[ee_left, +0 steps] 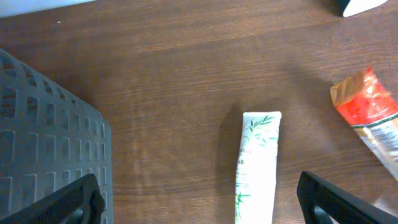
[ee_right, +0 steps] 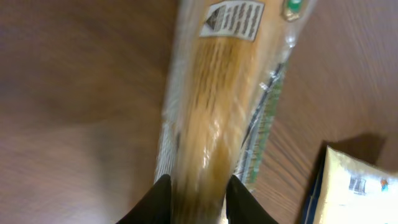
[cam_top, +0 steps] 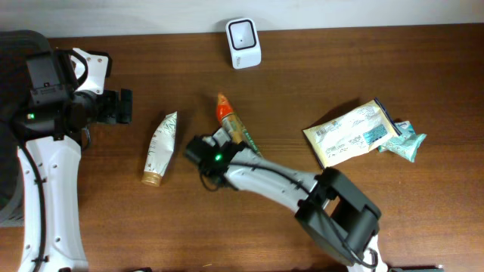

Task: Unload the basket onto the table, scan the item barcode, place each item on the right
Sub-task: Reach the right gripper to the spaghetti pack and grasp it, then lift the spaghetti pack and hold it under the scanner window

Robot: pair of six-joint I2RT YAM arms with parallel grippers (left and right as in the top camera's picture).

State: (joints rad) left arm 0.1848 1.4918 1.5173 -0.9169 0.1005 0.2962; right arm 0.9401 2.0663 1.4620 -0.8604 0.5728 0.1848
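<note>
left gripper (cam_top: 122, 106) jaws wide, upper left | right gripper (ee_right: 198, 184) clamped on long packet (cam_top: 231, 118), frame centre; white tube (cam_top: 161, 147) left of it | white scanner (cam_top: 243, 43) top centre

Packet (cam_top: 227, 115) orange-red; tube (cam_top: 161, 147) white, green leaves.

Brown wooden table (cam_top: 378, 60) bears scanner (cam_top: 243, 43), tube (cam_top: 160, 147), pasta packet (cam_top: 227, 115), snack packets (cam_top: 352, 134).

The scanner (cam_top: 243, 43) stood at top centre; below it lay the long packet (cam_top: 234, 125), the tube (cam_top: 160, 148) left of it, the pouch (cam_top: 352, 133) right.
</note>
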